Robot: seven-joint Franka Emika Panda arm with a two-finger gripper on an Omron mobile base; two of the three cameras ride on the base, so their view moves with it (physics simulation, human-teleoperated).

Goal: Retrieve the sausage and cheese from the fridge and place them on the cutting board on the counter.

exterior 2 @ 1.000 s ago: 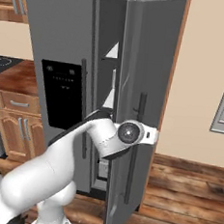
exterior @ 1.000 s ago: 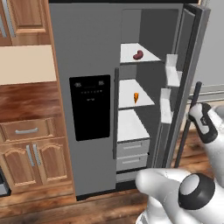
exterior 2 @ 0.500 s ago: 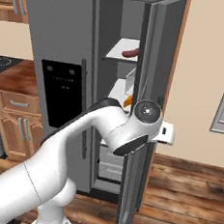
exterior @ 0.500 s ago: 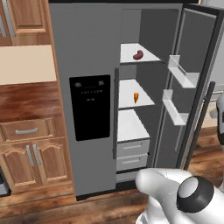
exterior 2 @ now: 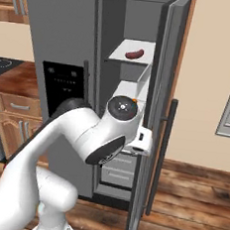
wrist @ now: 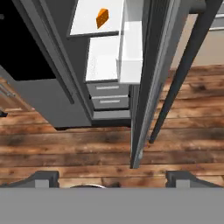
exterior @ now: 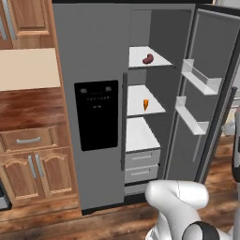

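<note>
now that the fridge (exterior: pixel 93 70) door has swung wide and the gripper (wrist: pixel 111 177) has released — jaws spread, empty — sausage (exterior: pixel 147 59) and cheese (exterior: pixel 146 104) sit exposed for picking.

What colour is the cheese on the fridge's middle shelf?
Orange-yellow. The cheese shows best in the hand view, on a white shelf.
</note>
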